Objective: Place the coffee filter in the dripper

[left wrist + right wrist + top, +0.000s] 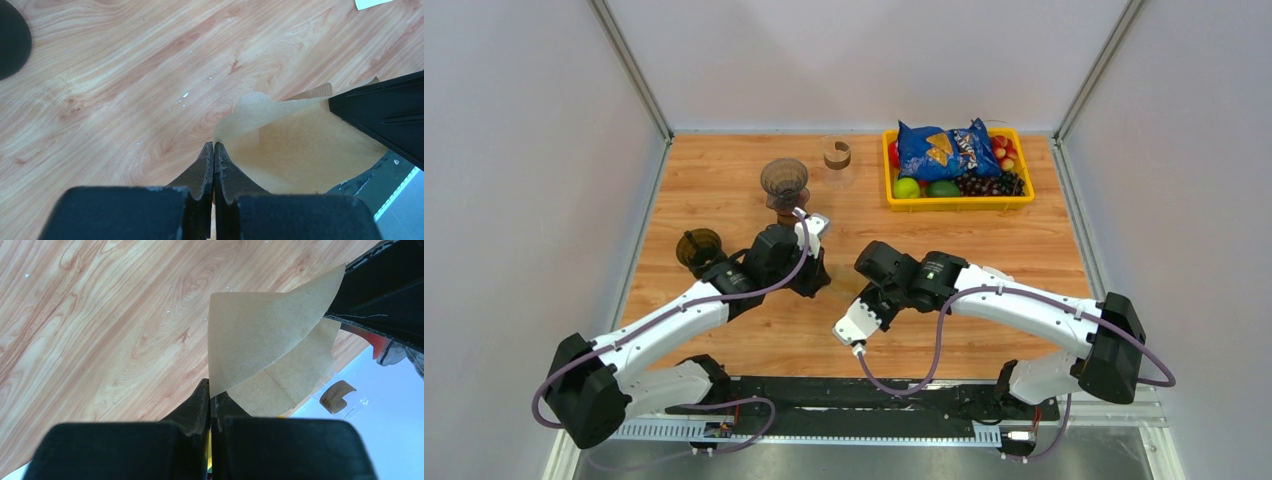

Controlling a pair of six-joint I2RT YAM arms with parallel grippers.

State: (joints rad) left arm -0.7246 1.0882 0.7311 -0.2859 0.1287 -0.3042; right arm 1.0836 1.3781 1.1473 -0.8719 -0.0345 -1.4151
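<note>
1. Well, we look first at the wooden table [724,170]. Its top is light brown with wavy grain lines.
2. Plain gray walls [524,150] stand at the left, the back and the right of the table.
3. A yellow basket [957,203] sits at the back right. A blue chip bag [944,148] lies in it on top of some fruit [907,187].
4. A small brown ring [837,153] stands just left of the basket, near the back edge.
5. We see the dripper [784,180], a brown see-through cone, near the back, left of the middle. A second brown cup [699,247] stands closer to us on the left, beside the left arm.
6. The left gripper [214,150] is squeezed tight. Its two black fingers press together on one edge of the filter [300,150].
7. The right gripper [210,395] is squeezed tight too. It pinches a corner of the same filter.
8. We see that the filter is thin tan paper. It is held between the two grippers over bare wood, and its two layers are parted a little.
9. The filter is on the near side of the dripper and apart from it.
10. From above we see the filter only faintly, as a pale tan patch between the two black grippers.
</note>
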